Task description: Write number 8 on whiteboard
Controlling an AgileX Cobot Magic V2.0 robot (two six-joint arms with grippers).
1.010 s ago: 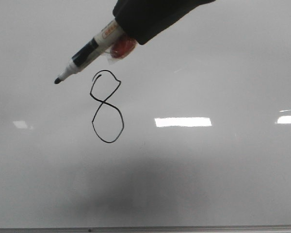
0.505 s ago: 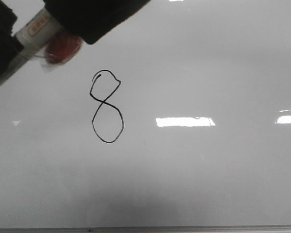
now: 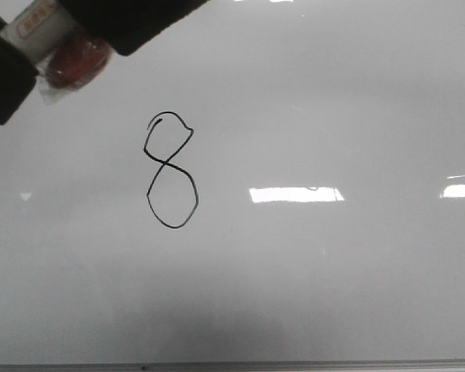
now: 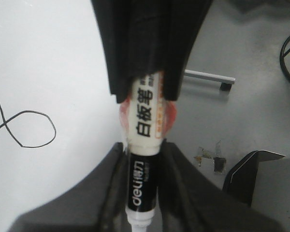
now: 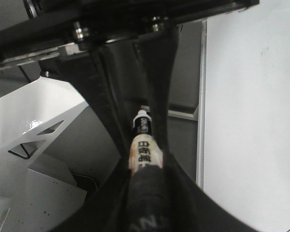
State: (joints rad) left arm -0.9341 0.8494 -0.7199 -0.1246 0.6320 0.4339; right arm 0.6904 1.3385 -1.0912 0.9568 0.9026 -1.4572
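Observation:
The number 8 stands in thin black line left of centre on the whiteboard, and part of it shows in the left wrist view. At the board's far left corner my right gripper is shut on the white marker, which has a red lump in clear wrapping behind it. My left gripper meets it from the left. Its fingers press on both sides of the marker's black front section. In the right wrist view my right gripper grips the barrel, whose tip points into the left gripper.
Bright rectangular reflections lie on the board, and its thin grey edge runs along the near side. Beyond the board's side are a grey surface with a metal handle, a black box and a white bracket.
My right gripper carried the marker left and away from the 8 to the board's far left corner. The marker's tip went in between the left gripper's fingers. The 8 is unchanged.

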